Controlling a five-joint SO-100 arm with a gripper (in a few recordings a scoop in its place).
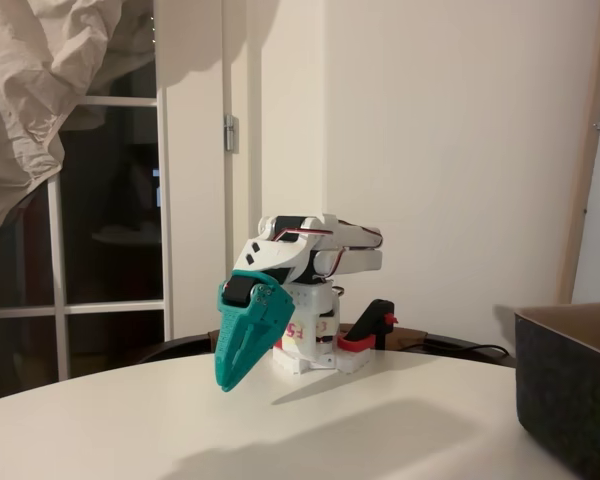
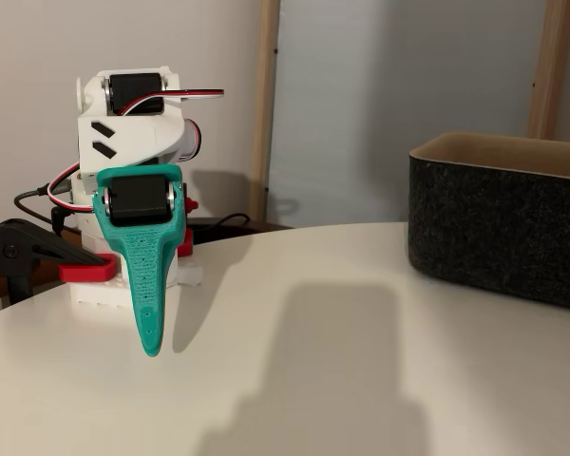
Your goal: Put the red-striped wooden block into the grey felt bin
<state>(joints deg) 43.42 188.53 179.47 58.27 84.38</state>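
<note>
Grey felt bin (image 2: 499,223) partly cropped.

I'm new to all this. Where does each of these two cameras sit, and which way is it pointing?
A fixed view: low at table height, facing the window and wall; it sees the folded white arm side-on with teal fingers pointing down, and the grey felt bin at right.
Another fixed view: also low, looking at the fingers edge-on, with the bin at right.
Both share the arm, the bin, the white table and a red-and-black clamp.
</note>
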